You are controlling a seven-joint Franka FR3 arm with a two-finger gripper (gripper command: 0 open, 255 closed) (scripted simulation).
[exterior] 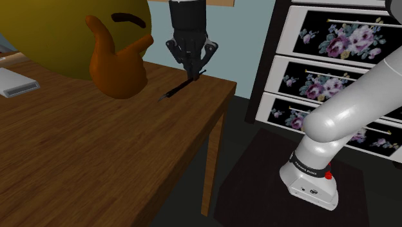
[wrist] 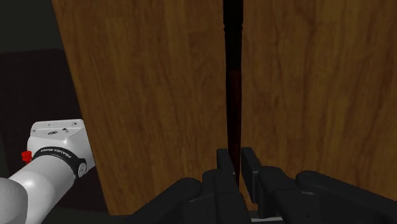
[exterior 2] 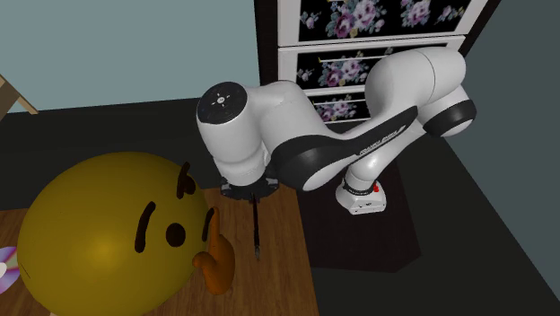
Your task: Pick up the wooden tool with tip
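A thin dark tool (exterior: 177, 89) with a pointed tip lies slanted near the far corner of the wooden table (exterior: 96, 161). My gripper (exterior: 194, 72) comes down from above and is shut on the end of the tool farthest from the tip. In the wrist view the dark rod (wrist: 233, 95) runs straight out from between the two fingers (wrist: 224, 167), which clasp it. In the second exterior view the tool (exterior 2: 257, 226) stretches below the hand (exterior 2: 251, 190) along the table's right part. I cannot tell whether it is off the wood.
A big yellow smiley ball (exterior: 58, 32) with an orange-brown thumb-like shape (exterior: 119, 68) stands close beside the tool. A white flat object (exterior: 16, 82) lies at the shoulder view's left. The table edge (exterior: 222, 109) drops off just past the gripper. A floral drawer chest (exterior: 335, 58) stands behind.
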